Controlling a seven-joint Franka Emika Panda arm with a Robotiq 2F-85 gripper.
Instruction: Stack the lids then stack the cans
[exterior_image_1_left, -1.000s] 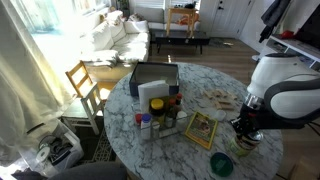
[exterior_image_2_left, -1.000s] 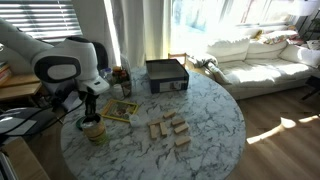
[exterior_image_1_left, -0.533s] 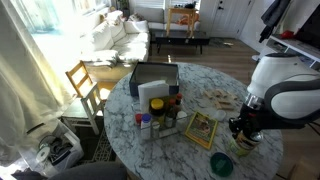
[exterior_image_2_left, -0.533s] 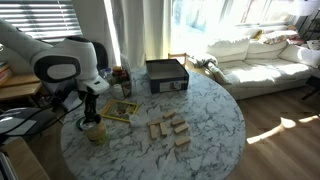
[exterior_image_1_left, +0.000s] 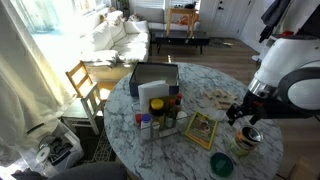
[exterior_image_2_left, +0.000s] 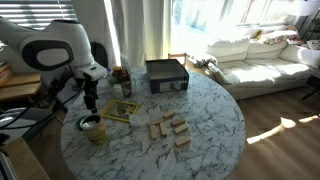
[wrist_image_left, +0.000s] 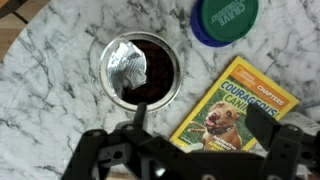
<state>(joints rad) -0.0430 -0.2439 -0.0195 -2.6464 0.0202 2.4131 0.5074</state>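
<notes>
In the wrist view a can (wrist_image_left: 140, 68) is seen from above, its foil top peeled back over dark contents. In both exterior views the cans (exterior_image_1_left: 245, 142) (exterior_image_2_left: 92, 129) form one short pale yellow-green column near the table edge, apparently one on the other. The green lid (wrist_image_left: 226, 14) lies on the blue-purple lid (wrist_image_left: 203, 34); the pair shows as a green disc (exterior_image_1_left: 222, 165) in an exterior view. My gripper (wrist_image_left: 200, 140) (exterior_image_1_left: 243, 116) (exterior_image_2_left: 88, 100) hangs above the cans, open and holding nothing.
A yellow book with a dog on its cover (wrist_image_left: 235, 105) (exterior_image_1_left: 202, 129) lies beside the cans. Spice jars and bottles (exterior_image_1_left: 158, 115) and a black box (exterior_image_2_left: 166, 75) stand mid-table. Wooden blocks (exterior_image_2_left: 170, 130) lie scattered. The round marble table (exterior_image_2_left: 210, 120) has its edge close to the cans.
My gripper was shut low on the top can. Its jaws have opened and it has risen clear, leaving the cans standing.
</notes>
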